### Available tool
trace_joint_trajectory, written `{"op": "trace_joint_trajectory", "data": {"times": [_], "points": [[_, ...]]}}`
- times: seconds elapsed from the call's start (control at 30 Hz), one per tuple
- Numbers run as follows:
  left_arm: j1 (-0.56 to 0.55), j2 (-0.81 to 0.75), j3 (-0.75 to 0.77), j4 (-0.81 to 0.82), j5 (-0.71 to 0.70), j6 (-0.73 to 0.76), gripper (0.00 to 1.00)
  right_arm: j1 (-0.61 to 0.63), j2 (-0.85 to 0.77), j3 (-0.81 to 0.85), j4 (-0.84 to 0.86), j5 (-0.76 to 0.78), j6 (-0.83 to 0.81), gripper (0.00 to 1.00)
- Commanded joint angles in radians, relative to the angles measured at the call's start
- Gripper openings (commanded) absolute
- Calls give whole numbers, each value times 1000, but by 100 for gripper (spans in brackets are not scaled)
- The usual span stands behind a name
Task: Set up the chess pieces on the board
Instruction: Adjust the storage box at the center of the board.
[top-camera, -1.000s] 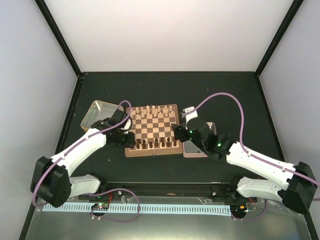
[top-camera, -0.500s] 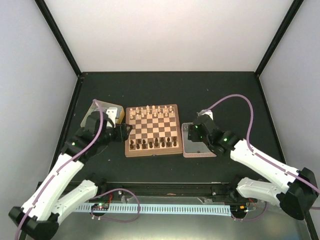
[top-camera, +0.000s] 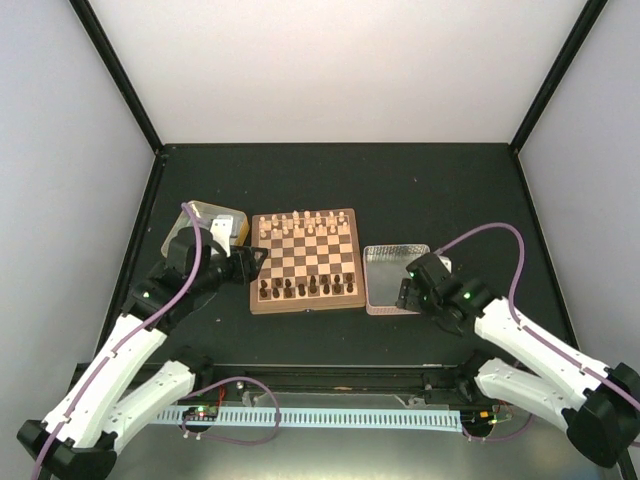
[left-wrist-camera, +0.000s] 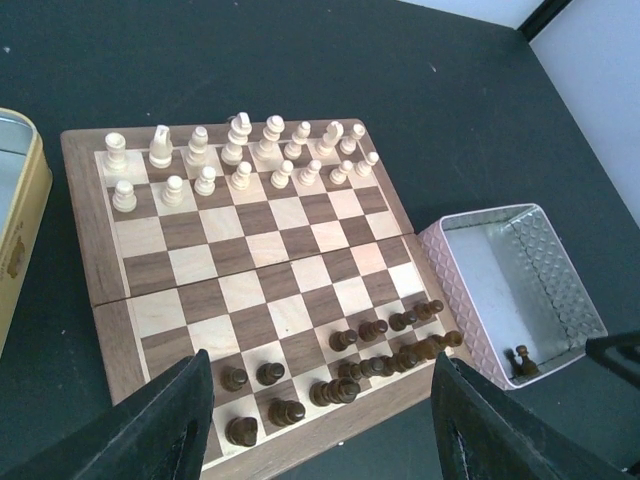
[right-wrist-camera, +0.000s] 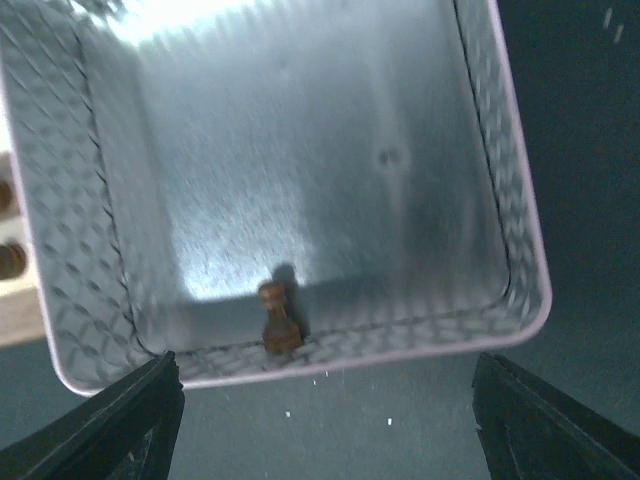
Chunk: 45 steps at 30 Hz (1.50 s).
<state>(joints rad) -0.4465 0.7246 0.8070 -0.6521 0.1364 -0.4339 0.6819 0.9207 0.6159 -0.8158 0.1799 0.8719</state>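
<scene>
- Board (top-camera: 308, 262) is seen lying flat on the dark table (top-camera: 420, 190), with a gold tin (top-camera: 203, 216) near its left edge and a silver tin (top-camera: 394, 258) just beside its right edge.
- Dark chess pieces (left-wrist-camera: 385, 345) are gathered on the two near rows of the board and are crowded more closely toward the right side.
- One lone dark piece (right-wrist-camera: 278, 318) is seen inside the silver tin, set against its near wall.
- Cream pieces (left-wrist-camera: 240, 150) are ranged along the two far rows.
- Off the board's left edge, by the near corner, the left gripper (top-camera: 256, 264) is held. Its fingers (left-wrist-camera: 170, 420) are spread apart and nothing is caught between them.
- Above the near edge of the silver tin, the right gripper (top-camera: 408, 290) is poised. Its fingers (right-wrist-camera: 120, 430) are spread wide and nothing is gripped. The lone dark piece is seen below and between them, untouched.
</scene>
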Motion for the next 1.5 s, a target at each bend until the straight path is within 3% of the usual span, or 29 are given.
{"op": "trace_joint_trajectory", "data": {"times": [0.0, 0.37, 0.67, 0.77, 0.93, 1.47], "points": [[3, 3, -16, 46, 35, -22, 62, -5, -39, -76, 35, -91, 117, 80], [3, 14, -16, 45, 31, -14, 62, -81, 89, -95, 134, 29, 91, 50], [3, 56, -5, 60, 34, -4, 62, -244, 162, -74, 183, 76, -64, 44], [3, 74, 9, 53, 33, 10, 62, -303, 200, -54, 211, 75, -113, 45], [3, 89, 13, 56, 26, 17, 62, -353, 270, 5, 225, 69, -165, 60], [4, 67, 14, 32, 10, 13, 62, -377, 302, 39, 282, -18, -134, 68]]}}
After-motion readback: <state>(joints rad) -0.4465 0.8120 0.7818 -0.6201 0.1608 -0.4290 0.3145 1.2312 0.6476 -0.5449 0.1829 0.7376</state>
